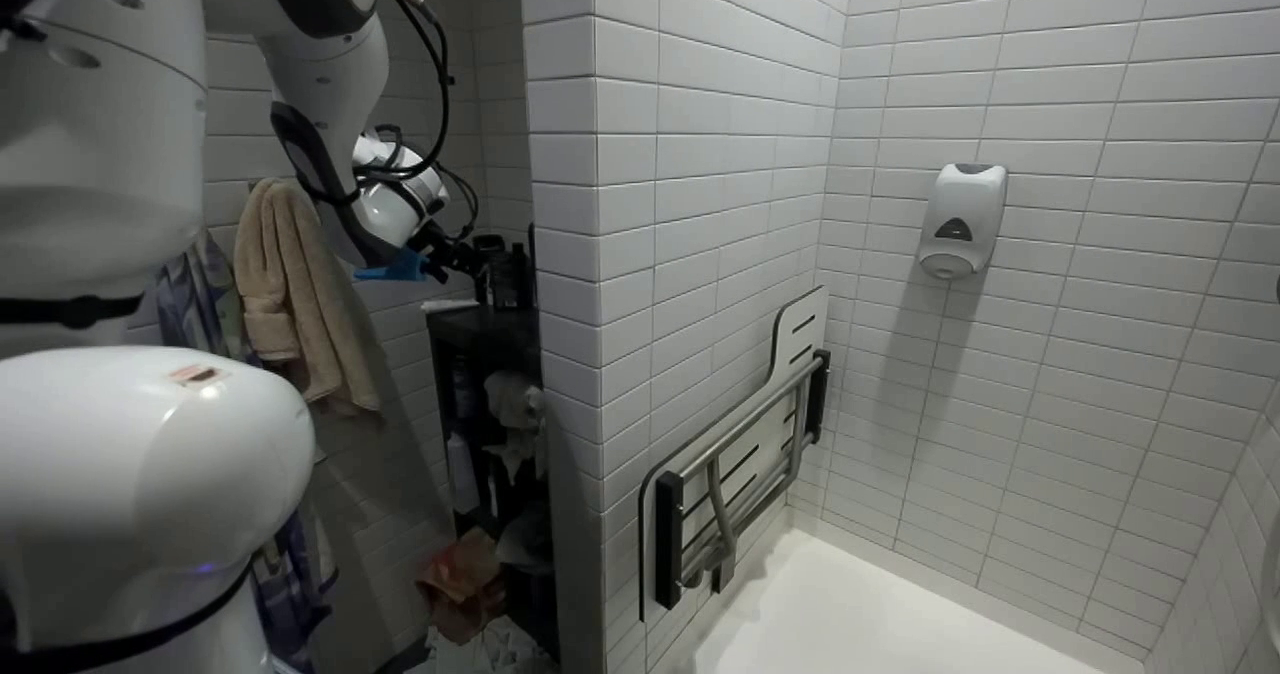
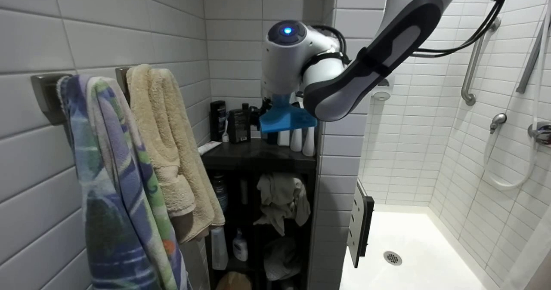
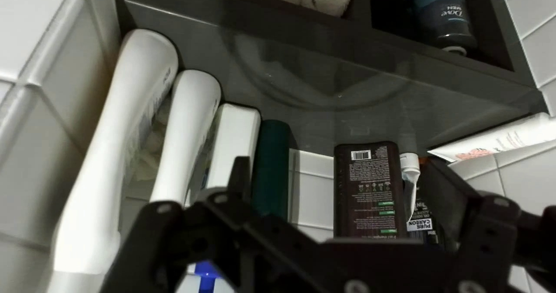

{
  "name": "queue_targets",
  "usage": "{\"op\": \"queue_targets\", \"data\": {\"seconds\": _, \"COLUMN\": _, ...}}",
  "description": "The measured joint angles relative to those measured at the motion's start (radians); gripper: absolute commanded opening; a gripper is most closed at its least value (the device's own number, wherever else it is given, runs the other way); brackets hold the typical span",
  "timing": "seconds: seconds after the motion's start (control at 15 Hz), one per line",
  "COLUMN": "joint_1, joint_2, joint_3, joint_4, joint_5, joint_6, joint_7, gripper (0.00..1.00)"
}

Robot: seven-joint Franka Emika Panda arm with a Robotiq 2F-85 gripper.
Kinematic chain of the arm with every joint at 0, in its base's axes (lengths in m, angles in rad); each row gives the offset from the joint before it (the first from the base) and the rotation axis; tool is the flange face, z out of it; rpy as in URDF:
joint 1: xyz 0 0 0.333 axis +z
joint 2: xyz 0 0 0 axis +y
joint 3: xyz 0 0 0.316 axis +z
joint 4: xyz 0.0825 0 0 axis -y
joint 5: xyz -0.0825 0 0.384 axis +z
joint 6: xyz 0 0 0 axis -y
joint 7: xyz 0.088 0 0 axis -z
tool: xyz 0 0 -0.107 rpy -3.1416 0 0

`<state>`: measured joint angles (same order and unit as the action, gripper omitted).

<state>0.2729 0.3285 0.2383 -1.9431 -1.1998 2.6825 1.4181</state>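
Note:
My gripper (image 3: 335, 164) is open, its fingers spread wide in the wrist view, which appears upside down. A dark brown bottle (image 3: 369, 184) with a barcode label stands between the fingers; I cannot tell whether they touch it. A white-capped tube (image 3: 409, 167) and a black bottle marked Pure Carbon (image 3: 419, 224) are by one finger. A dark green bottle (image 3: 271, 171) and a white container (image 3: 232, 147) are by the other finger. In an exterior view the gripper (image 2: 257, 117) is beside the dark bottle (image 2: 239, 126) above the black shelf top (image 2: 258, 152).
Two white bottles (image 3: 186, 128) stand by the tiled corner (image 3: 56, 67). A white tube (image 3: 499, 138) lies on the shelf's other end. A beige towel (image 2: 168, 152) and a patterned towel (image 2: 116, 174) hang nearby. A tiled partition (image 1: 690, 204) borders the shelf. A folded seat (image 1: 740, 454) is beyond it.

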Motion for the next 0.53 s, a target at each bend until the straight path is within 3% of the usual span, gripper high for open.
{"op": "queue_targets", "data": {"seconds": 0.53, "joint_1": 0.033, "joint_2": 0.036, "joint_3": -0.034, "joint_4": 0.072, "joint_5": -0.233, "joint_6": -0.088, "joint_7": 0.175, "gripper": 1.0}}
